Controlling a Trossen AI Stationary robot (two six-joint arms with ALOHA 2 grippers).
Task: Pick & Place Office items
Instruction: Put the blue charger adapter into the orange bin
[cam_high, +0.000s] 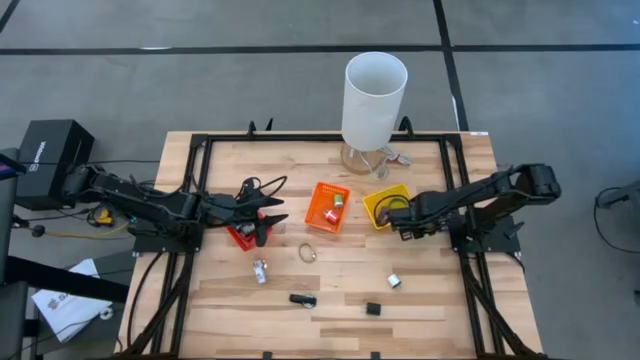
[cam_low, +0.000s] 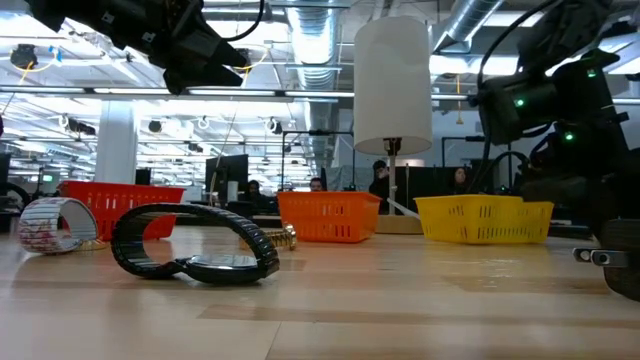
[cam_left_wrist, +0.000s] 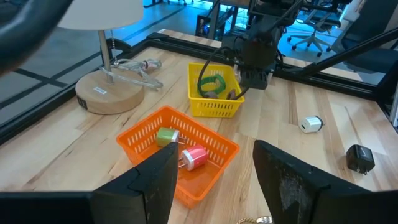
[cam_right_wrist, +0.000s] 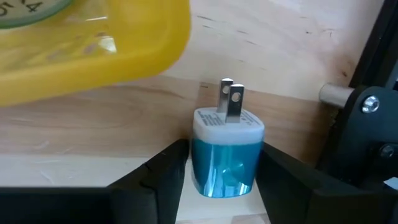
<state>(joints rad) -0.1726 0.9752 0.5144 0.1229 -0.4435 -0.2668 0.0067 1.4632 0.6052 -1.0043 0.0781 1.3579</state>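
A: What sits around the two arms on the table (cam_high: 230, 320)?

B: A tall white lamp (cam_high: 374, 98) stands on a round wooden base at the far edge, about the middle. In front of it are the orange bin (cam_high: 327, 206), holding a pink charger (cam_left_wrist: 194, 157) and a green one (cam_left_wrist: 166, 135), and beside that the yellow bin (cam_high: 386, 203), holding a green ring (cam_left_wrist: 211, 84). The red bin (cam_high: 240, 235) lies further toward the left edge, under the left arm.

A: And loose things?

B: A tan ring (cam_high: 308, 253) lies just in front of the orange bin. Toward the near edge lie a small silvery piece with a red spot (cam_high: 260, 270), a black piece (cam_high: 302, 299), a black cube (cam_high: 373, 309) and a white cube (cam_high: 394, 282). In the low view a black watch band (cam_low: 195, 243) lies closest to the camera, with a patterned white one (cam_low: 52, 224) to its side.

A: Where is the right gripper (cam_right_wrist: 214, 163)?

B: At the yellow bin's near corner, toward the table's right edge. Its fingers stand open around a blue charger (cam_right_wrist: 226, 152), one on each side of the body, white cap and two prongs pointing out ahead. The bin's yellow wall is just beyond it.

A: The left gripper (cam_left_wrist: 211, 171)?

B: Above the red bin, fingers spread and released, nothing between them. The orange bin lies straight ahead of it.
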